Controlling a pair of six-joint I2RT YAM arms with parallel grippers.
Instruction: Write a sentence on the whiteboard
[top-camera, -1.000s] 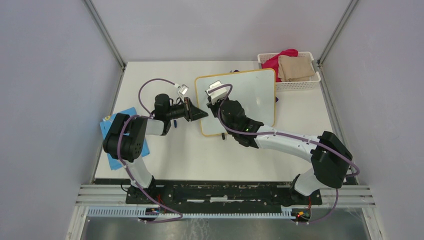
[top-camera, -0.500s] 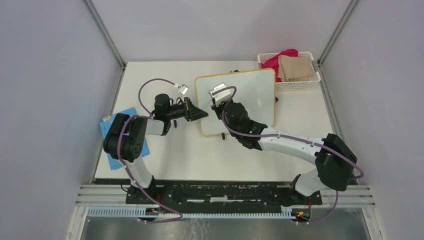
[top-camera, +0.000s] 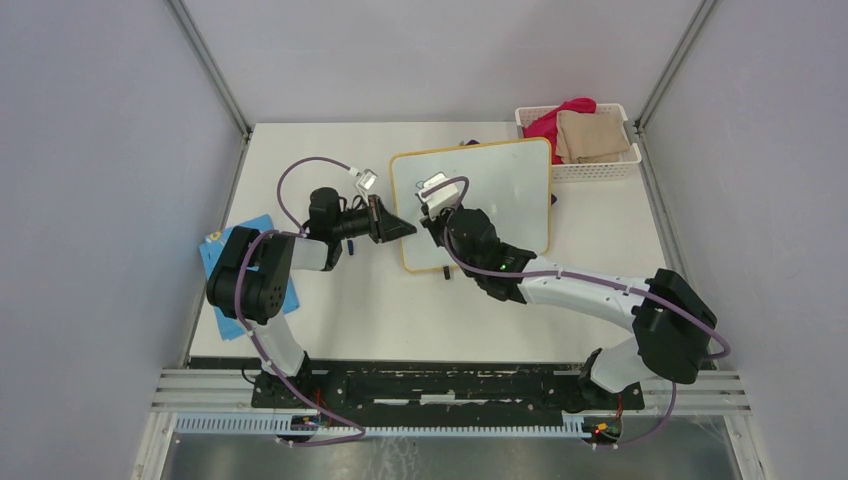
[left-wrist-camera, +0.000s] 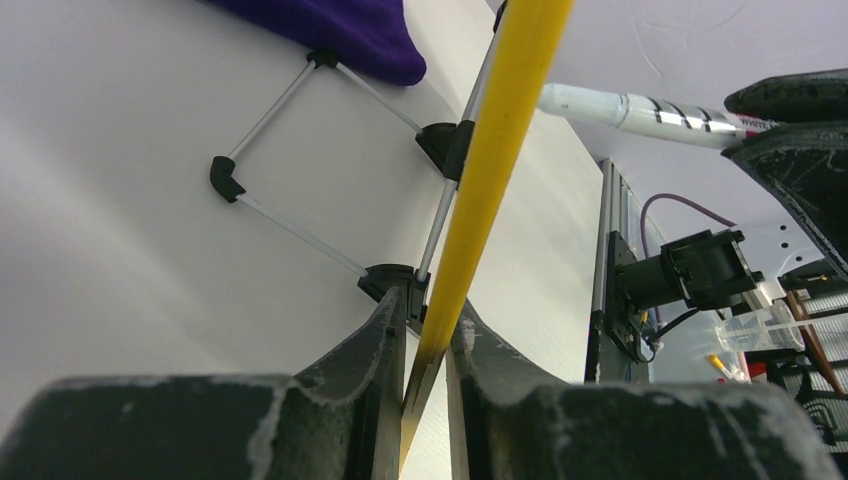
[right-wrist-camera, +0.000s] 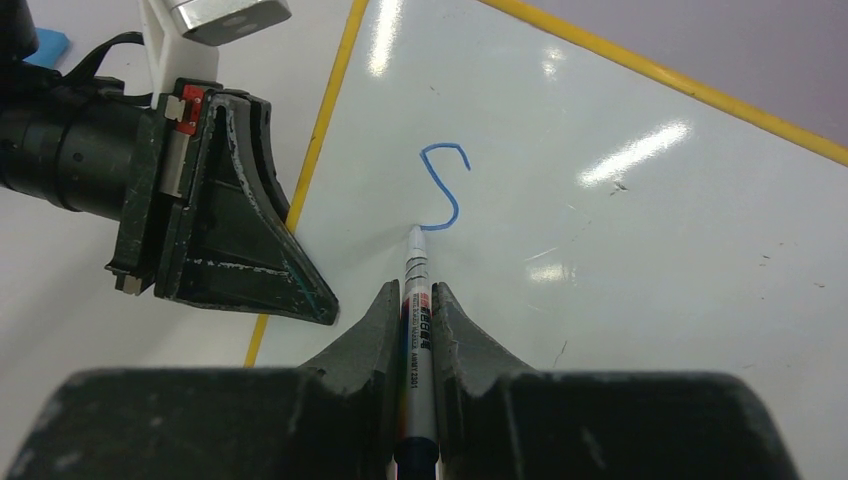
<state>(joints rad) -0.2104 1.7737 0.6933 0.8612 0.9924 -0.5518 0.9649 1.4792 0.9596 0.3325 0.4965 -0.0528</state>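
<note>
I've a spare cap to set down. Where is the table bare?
Bare: the table's near middle, this side of the whiteboard; also right of the whiteboard, nearer than the basket. Crowded: the whiteboard's left edge, with left gripper, right gripper and marker.

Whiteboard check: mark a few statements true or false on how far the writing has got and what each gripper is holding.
1. The right gripper is shut on the marker, whose tip meets the whiteboard at the lower end of the stroke. True.
2. The whole sentence is written out in two lines. False: only a single blue S shows on the board.
3. The left gripper is clamped on the board's yellow frame at its left edge. True.
4. The basket sits at the table's near left corner. False: it is at the far right corner, just past the board, with folded cloths inside.
</note>
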